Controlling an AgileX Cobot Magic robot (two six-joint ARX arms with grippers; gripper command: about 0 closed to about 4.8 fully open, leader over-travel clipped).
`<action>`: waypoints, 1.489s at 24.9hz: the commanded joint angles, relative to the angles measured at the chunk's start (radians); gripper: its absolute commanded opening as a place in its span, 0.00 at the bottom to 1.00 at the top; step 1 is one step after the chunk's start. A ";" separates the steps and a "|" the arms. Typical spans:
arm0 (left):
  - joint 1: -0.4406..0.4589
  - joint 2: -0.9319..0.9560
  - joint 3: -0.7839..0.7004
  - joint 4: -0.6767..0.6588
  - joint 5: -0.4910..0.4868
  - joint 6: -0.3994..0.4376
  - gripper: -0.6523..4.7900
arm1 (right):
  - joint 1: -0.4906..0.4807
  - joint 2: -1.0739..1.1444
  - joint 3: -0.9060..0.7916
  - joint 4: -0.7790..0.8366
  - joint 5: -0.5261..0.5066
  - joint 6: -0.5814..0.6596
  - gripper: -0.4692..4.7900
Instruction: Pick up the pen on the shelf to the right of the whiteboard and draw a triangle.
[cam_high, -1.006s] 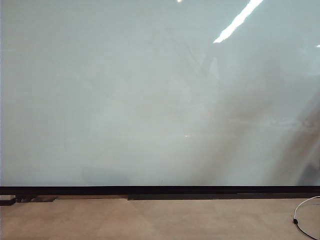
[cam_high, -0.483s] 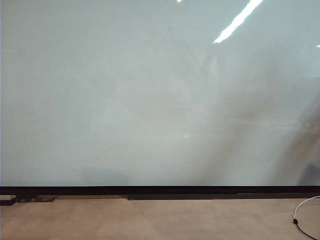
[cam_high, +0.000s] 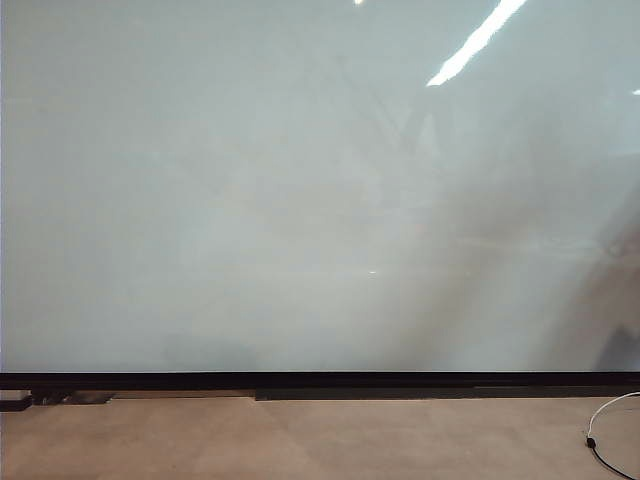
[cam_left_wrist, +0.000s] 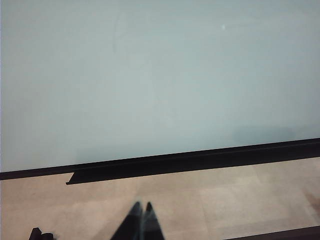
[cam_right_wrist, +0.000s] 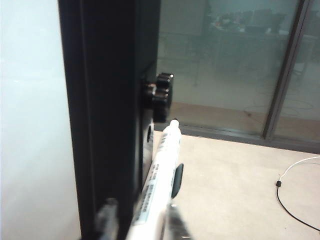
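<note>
**Marker in the jaws beside a blank board**

Beige floor and glass office partitions frame the right wrist view, where the pen (cam_right_wrist: 159, 187), a slim white marker with dark print down its side and a black tip, runs up between the two fingers of the right end effector (cam_right_wrist: 137, 220). Its lower barrel sits between the fingertips, one on each side, and the tip points away from the wrist toward a black clip fitting (cam_right_wrist: 159, 95) on the dark upright frame (cam_right_wrist: 107, 115) just beside it. The fingers stand close about the barrel; whether they already pinch it firmly cannot be told. The shelf itself is not clearly made out.

By its look the marker is light, stiff and smooth-sided, so it may twist or slide in a loose pinch; a hold low on the barrel, well back from the tip, would suit drawing. A black pocket clip (cam_right_wrist: 177, 181) juts from the far side and could foul a finger.

The whiteboard (cam_high: 250, 200) fills the exterior view, glossy, streaked with ceiling-light reflections, with no fresh outline on it; the triangle is not yet drawn. No arm shows there.

The left end effector (cam_left_wrist: 141, 220) hangs over the floor in front of the board's black lower strip (cam_left_wrist: 200, 160), its fingers pressed together on nothing. No containers are in sight. A white cable (cam_high: 610, 420) lies on the floor.
</note>
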 joint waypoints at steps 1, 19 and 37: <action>0.000 0.000 0.003 0.006 0.000 0.001 0.11 | -0.002 -0.005 0.007 0.016 -0.004 0.003 0.36; 0.000 0.000 0.003 0.006 0.000 0.001 0.11 | -0.002 -0.005 0.007 0.013 -0.005 0.003 0.25; 0.000 0.000 0.003 0.006 0.000 0.001 0.11 | -0.111 -0.140 0.003 -0.067 0.006 0.015 0.18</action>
